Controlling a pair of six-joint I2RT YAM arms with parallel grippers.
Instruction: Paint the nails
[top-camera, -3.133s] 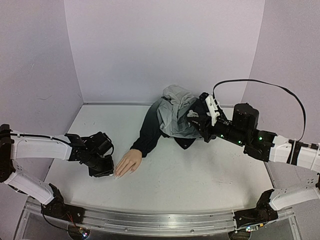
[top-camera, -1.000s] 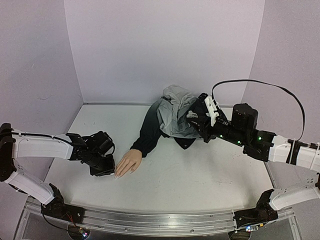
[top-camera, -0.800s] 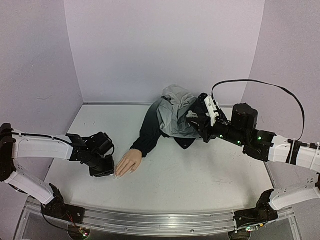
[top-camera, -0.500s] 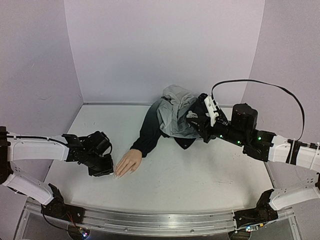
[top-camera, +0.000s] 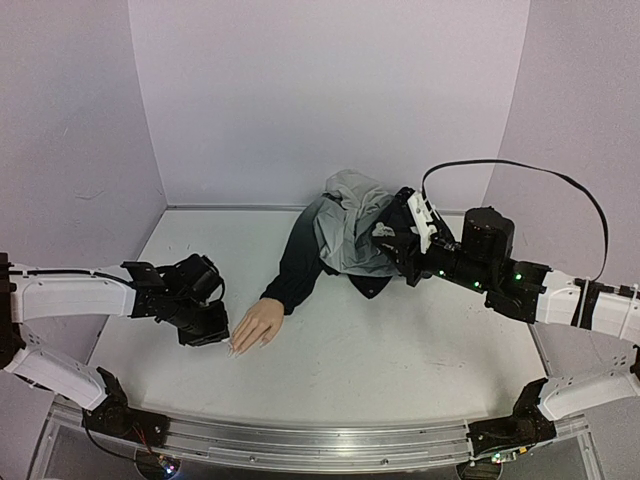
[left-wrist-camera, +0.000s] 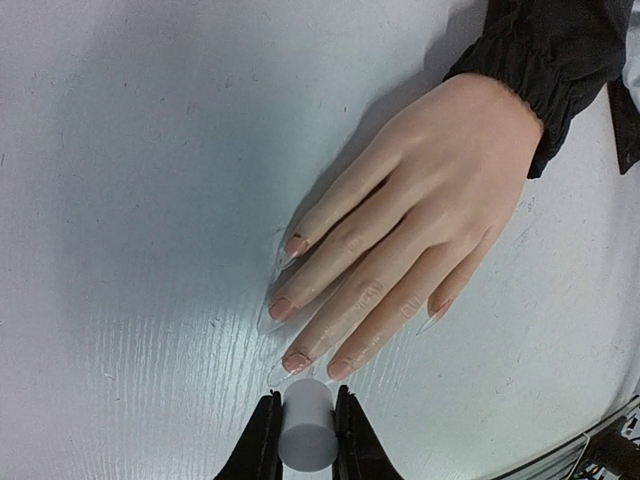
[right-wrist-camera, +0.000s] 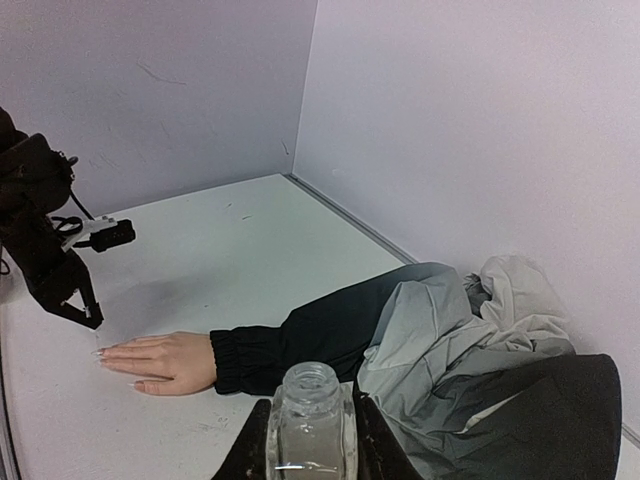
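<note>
1. A pale table (top-camera: 400, 360) fills the floor of a lilac-walled booth, with an arm reaching in from each side.
2. A crumpled heap of grey and black clothing (top-camera: 350, 225) lies near the back wall. One dark sleeve (top-camera: 295, 265) stretches from it toward the front left.
3. A flesh-coloured mannequin hand (left-wrist-camera: 400, 230) sticks out of the sleeve's cuff. It lies palm down on the table, fingers slightly spread and pointing toward the left arm.
4. The right gripper (right-wrist-camera: 310, 445) hangs over the clothing heap, well apart from the mannequin hand. Its jaws are clamped on a small clear glass bottle (right-wrist-camera: 310, 395), which stands upright with its mouth open.
5. The left gripper (top-camera: 205, 337) hangs low over the table just beside the fingertips. Its jaws are pinched on a small white cylinder (left-wrist-camera: 306, 438).
6. The nails (left-wrist-camera: 290, 247) are long, pointed and pale, at the ends of the spread fingers. In the left wrist view, the white cylinder sits just beside the tips of the two fingers nearest the thumb. I cannot tell whether it touches a nail.
</note>
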